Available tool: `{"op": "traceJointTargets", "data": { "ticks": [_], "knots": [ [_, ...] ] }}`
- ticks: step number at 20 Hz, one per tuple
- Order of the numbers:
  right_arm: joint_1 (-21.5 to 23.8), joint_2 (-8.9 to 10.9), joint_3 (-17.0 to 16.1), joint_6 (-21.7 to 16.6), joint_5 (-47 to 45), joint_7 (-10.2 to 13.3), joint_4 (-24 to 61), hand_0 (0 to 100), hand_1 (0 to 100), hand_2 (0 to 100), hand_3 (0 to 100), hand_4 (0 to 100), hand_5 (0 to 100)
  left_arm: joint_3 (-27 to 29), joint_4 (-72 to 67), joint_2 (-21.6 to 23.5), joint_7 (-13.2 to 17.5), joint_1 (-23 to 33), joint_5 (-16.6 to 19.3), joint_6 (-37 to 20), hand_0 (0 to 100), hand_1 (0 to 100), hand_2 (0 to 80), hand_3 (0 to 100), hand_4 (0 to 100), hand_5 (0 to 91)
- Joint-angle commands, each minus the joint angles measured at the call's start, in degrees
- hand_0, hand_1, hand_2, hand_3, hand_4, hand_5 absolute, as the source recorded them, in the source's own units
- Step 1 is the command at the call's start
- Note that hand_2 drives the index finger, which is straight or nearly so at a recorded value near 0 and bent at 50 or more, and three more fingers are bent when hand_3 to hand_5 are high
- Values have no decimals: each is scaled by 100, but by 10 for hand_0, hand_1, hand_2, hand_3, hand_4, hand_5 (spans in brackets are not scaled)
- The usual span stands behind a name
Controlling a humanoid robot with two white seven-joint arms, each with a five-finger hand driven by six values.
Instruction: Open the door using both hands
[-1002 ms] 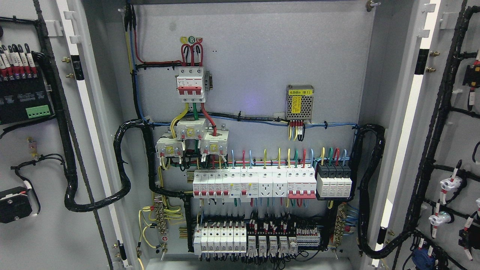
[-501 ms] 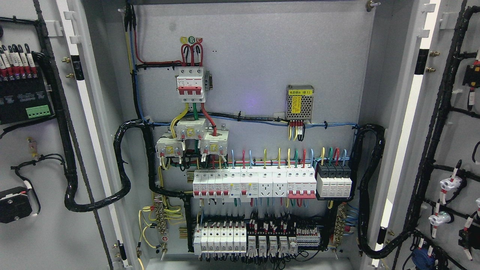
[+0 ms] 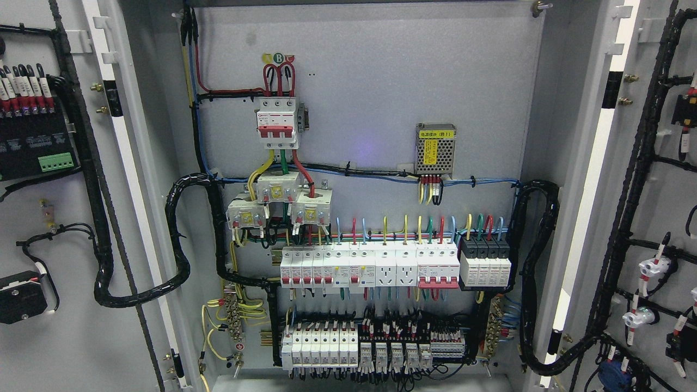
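Both doors of the grey electrical cabinet stand swung wide. The left door (image 3: 65,348) shows its inner face at the picture's left, with a black module, a green terminal block and a thick black cable loom. The right door (image 3: 667,207) shows its inner face at the right, with black looms and white indicator backs. Between them the back panel (image 3: 370,81) is fully exposed. Neither of my hands nor any arm appears in the head view.
On the panel sit a red-and-white main breaker (image 3: 277,122), a small metal power supply (image 3: 435,149), a middle row of white breakers (image 3: 370,267) and a lower row of relays and terminals (image 3: 375,348). Black cable looms (image 3: 536,272) arc from both doors into the cabinet.
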State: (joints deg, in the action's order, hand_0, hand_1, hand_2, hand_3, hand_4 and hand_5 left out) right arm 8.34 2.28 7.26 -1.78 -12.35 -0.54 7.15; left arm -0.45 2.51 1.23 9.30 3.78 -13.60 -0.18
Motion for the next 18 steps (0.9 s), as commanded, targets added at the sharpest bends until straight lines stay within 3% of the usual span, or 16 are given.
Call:
{"op": "traceJointTargets", "data": {
  "ticks": [1,5,18],
  "knots": [
    [19,-412,21,-24,40,1,-117,0,0,0,0,0,0,291,-189,-219,-7,-8,7,62,0,0,0,0,43,0],
    [80,-500,30,-24,40,1,-117,0,0,0,0,0,0,239,-154,-237,2,0,7,26,0,0,0,0,43,0],
    [186,-509,21,-33,40,1,-108,0,0,0,0,0,0,203,-136,-237,37,0,7,-26,0,0,0,0,43,0]
  ]
}}
